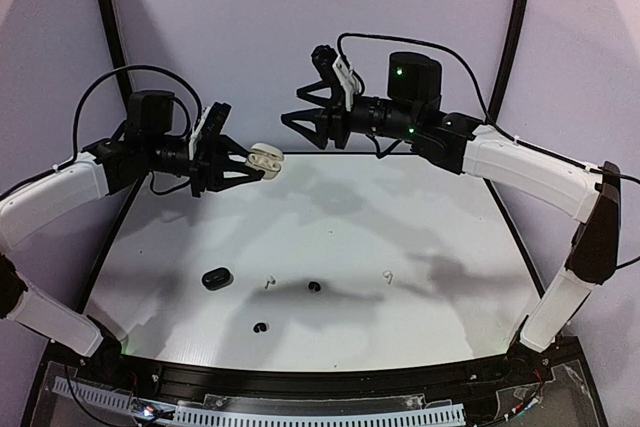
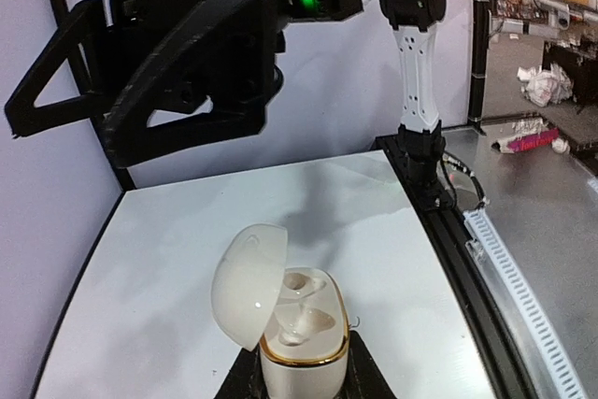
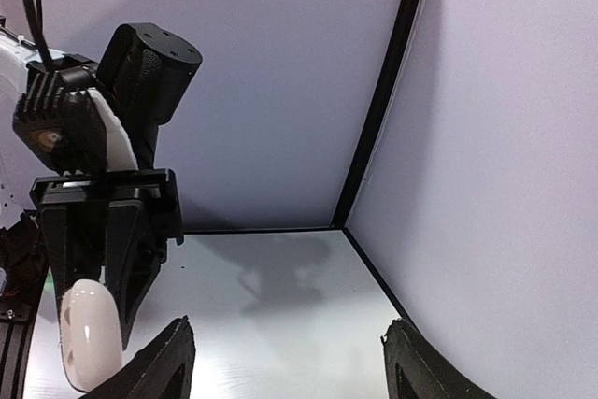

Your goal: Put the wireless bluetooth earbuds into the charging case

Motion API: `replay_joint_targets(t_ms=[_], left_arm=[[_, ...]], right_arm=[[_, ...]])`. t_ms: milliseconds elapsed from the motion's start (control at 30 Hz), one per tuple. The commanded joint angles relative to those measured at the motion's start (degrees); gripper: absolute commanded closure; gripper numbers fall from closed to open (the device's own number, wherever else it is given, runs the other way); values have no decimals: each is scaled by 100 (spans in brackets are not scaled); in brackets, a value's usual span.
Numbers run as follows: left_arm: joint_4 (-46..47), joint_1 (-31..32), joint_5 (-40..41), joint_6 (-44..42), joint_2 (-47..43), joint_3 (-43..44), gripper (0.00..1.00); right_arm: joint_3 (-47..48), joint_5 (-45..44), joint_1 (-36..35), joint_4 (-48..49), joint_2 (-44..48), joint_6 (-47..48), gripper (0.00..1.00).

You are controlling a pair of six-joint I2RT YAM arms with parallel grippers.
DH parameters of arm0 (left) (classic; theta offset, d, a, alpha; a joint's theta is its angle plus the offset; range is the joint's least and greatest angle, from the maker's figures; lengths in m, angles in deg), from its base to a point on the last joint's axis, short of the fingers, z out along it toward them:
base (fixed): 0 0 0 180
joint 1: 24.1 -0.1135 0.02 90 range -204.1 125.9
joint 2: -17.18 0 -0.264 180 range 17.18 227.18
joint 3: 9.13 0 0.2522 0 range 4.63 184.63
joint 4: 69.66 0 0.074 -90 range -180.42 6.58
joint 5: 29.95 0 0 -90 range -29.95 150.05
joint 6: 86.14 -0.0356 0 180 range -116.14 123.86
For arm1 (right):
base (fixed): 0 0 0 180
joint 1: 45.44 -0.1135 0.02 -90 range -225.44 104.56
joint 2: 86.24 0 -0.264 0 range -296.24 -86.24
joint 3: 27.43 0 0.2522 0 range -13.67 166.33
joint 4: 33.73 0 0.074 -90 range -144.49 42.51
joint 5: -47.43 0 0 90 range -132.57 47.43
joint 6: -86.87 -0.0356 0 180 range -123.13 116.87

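From above, the left claw (image 1: 252, 167) is holding the white case (image 1: 266, 159) in the air, upper left of centre. Its jaws are clamping the body and the lid is hanging open. The right claw (image 1: 303, 115) is hovering just right of it and slightly higher, jaws apart and carrying nothing. All the earbuds are lying loose on the table (image 1: 450, 277) in the lower half of the frame. The white earbuds (image 1: 267, 282) are sitting one left of centre and one further right. The black earbuds (image 1: 314, 287) are sitting one between those two and one lower left. A black case (image 1: 216, 278) is resting at the left end of the row.

They are looking tiny, hard and glossy — light enough to skid or pop out of a pinch. I would judge a gentle grip across the rounded head best, leaving the stem free to go down into its well.

The left wrist view is giving what the overhead one cannot. The white case (image 2: 304, 348) is filling the lower centre, gold rim up, with both wells looking empty and the lid swung to the left. The right claw (image 2: 159, 91) is looming at upper left. No earbuds are showing here.

The right wrist view is showing its own fingers (image 3: 159, 366) at the bottom edge, spread wide over bare table. The white case (image 3: 89, 334) is sitting at lower left, seen only from its smooth outside, so the wells are hidden.
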Motion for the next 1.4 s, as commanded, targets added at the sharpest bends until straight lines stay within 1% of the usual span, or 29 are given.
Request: replay_joint_targets(t_ms=[0,67,200,300,400,467,567,633,767,833,933,1033,1100,1133,1367], left_arm=[[457,14,-106,1103,-36,-6,99],[541,14,-152,1614,50,-3,99],[707,6,-158,2195,83,-122,99],[1281,6,-124,2691,64,-283,99],[1609,6,-124,2907,58,-376,99],[1771,6,-152,2930,47,-432,99],[1786,6,-183,2804,24,-450,99],[1710,6,-183,2656,7,-440,99],[1663,6,-168,2581,-8,-429,99],[1673,6,-174,2584,9,-415,99],[1678,6,-170,2544,13,-411,99],[1661,6,-193,2494,9,-400,99],[1638,7,-218,2467,9,-395,99],[1624,6,-231,2428,5,-394,99],[1574,6,-303,2229,-29,-393,99]], right_arm=[[-167,135,-20,292,170,-115,31],[-197,112,-23,284,270,-69,30],[-77,73,-21,39,440,44,27],[-47,212,-25,-72,587,-8,21],[-161,604,-39,-31,636,-96,17],[-236,780,-125,-131,552,-71,18],[-171,792,-245,-359,371,-3,22],[-175,834,-302,-299,310,6,29],[-159,890,-341,-263,223,109,32],[-85,983,-371,-406,133,209,32],[59,861,-397,-643,-29,280,32],[52,763,-388,-541,-84,274,42],[19,710,-389,-495,-92,243,44],[0,691,-389,-423,-93,239,48],[34,605,-372,-438,-156,183,59]])
